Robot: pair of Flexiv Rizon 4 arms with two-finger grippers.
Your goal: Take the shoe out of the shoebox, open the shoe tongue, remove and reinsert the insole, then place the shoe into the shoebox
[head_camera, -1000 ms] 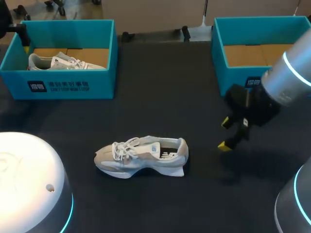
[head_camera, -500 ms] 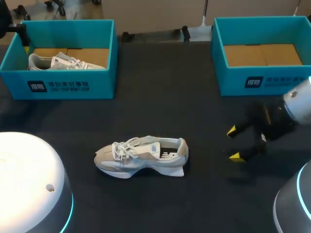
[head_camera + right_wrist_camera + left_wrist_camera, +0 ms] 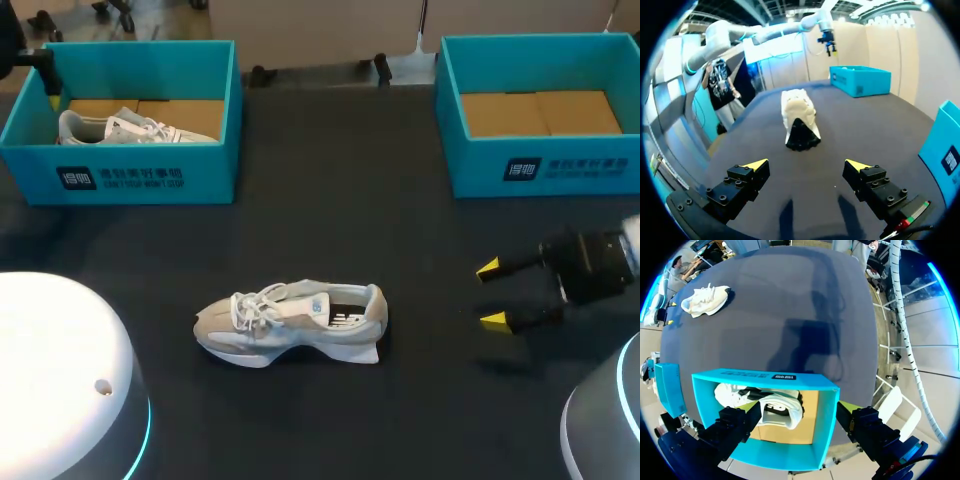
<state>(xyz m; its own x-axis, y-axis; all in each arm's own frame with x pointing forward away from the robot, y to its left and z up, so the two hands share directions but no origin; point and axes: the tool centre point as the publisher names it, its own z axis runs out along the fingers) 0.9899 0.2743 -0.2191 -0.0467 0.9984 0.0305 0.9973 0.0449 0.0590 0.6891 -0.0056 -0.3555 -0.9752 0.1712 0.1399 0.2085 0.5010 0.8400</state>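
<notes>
Grey-white shoe (image 3: 290,322): out of the box, on its sole mid-desk, heel toward your right pincer.
Right pincer (image 3: 497,295): wide open, empty, levelled at the heel; likely lining up for the tongue.
Left pincer (image 3: 799,406): spread open, empty, parked above the left shoebox (image 3: 740,380).
Desk (image 3: 400,420): matte black, with the right shoebox (image 3: 540,165) at its far corner and no shoe inside.

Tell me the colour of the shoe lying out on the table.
The shoe is pale grey and white; head view shows it best.

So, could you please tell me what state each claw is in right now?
Left claw: open, holding nothing.
Right claw: open, holding nothing.
</notes>
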